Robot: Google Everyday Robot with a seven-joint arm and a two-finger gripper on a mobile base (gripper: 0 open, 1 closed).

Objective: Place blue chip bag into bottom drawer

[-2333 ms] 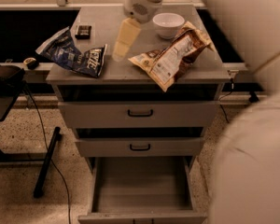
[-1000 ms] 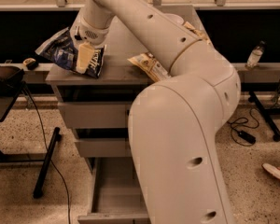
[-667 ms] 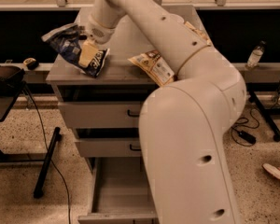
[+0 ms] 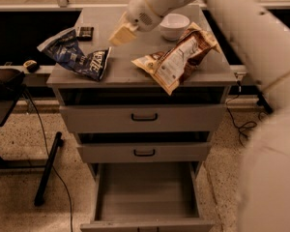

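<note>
The gripper (image 4: 120, 34) has pulled off the blue chip bag (image 4: 76, 57), now lying left of the jaws; their opening cannot be told. The bottom drawer (image 4: 145, 197) gapes below.

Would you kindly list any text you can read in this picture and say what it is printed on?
Blue chip bag: white lettering, too blurred to read.
Tan-and-brown chip bag: print too small to read.
Gripper, above the cabinet top between the bags: no text.
</note>
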